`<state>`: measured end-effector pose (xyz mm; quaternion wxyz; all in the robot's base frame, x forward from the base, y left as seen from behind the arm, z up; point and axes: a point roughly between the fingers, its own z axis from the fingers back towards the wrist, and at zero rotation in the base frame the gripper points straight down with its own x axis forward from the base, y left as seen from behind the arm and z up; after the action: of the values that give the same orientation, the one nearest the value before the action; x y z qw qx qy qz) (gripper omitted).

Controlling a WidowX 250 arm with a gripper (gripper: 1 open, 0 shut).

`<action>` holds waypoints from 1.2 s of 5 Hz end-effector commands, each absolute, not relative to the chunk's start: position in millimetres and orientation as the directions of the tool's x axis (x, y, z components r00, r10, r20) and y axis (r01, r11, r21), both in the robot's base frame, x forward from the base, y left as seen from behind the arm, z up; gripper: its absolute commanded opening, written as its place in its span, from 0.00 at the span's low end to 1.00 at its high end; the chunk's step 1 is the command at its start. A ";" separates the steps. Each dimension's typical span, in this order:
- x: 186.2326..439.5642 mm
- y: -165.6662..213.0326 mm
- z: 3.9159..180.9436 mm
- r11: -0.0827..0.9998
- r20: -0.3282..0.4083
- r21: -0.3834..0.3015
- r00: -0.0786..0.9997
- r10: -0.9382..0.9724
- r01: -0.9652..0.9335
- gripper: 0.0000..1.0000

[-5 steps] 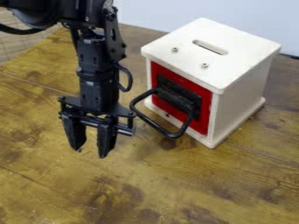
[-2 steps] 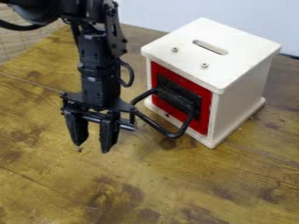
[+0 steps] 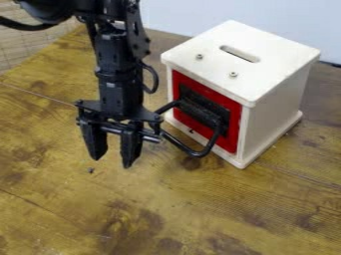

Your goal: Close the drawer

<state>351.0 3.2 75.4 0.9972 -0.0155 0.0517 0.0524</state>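
- Hanging from the black arm, my pincer (image 3: 116,149) points straight down over the wooden table (image 3: 80,214), its dark fingers (image 3: 95,141) spread apart with nothing between them.
- I see the drawer (image 3: 209,112) to the right of the pincer, set in the white box (image 3: 260,75), red front facing the arm.
- Its black loop handle (image 3: 186,129) juts out toward the pincer; its near end sits just beside the fingers, and I cannot tell whether they touch.
- I cannot tell how far the drawer stands out.
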 end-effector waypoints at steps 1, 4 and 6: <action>363.5 -8.8 92.2 0.996 -0.032 -0.033 0.996 0.079 -0.080 1.00; 372.4 -19.5 90.2 0.997 -0.014 -0.036 0.998 0.061 -0.062 1.00; 377.2 -28.8 88.4 0.998 0.008 -0.035 0.999 0.046 -0.046 1.00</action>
<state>370.8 -22.1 68.9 0.9989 -0.0153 0.0288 0.0323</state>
